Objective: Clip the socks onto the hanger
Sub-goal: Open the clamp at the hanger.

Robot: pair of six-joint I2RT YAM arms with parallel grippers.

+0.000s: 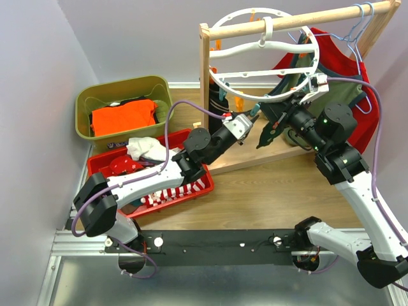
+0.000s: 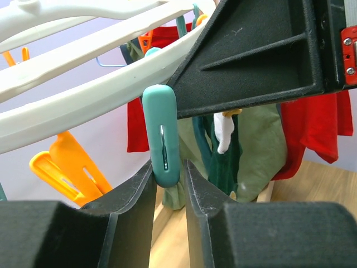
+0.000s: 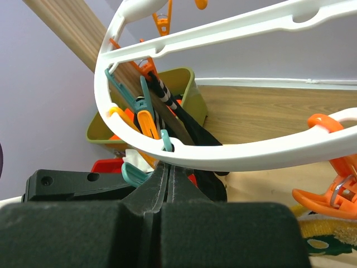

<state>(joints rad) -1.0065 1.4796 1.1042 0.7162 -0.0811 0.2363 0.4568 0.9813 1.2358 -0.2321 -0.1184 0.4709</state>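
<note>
Our left gripper (image 2: 168,165) stands partly open, pinching the teal clip (image 2: 162,128) that hangs at 12 o'clock of it from the ring of the hanger (image 2: 83,106). We judge it should squeeze harder to gape the clip before the dark green sock (image 1: 266,132), at 6 o'clock below the ring, goes in. Our right gripper (image 3: 167,170) is fully closed; whether it holds fabric we cannot tell, and the clip's mouth is hidden

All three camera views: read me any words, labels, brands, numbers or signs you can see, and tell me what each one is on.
None: no readable word, number, brand or sign shows in any view.
The hanger, teal clip, red tray, green bin and wooden rack all look plain and unmarked.
</note>
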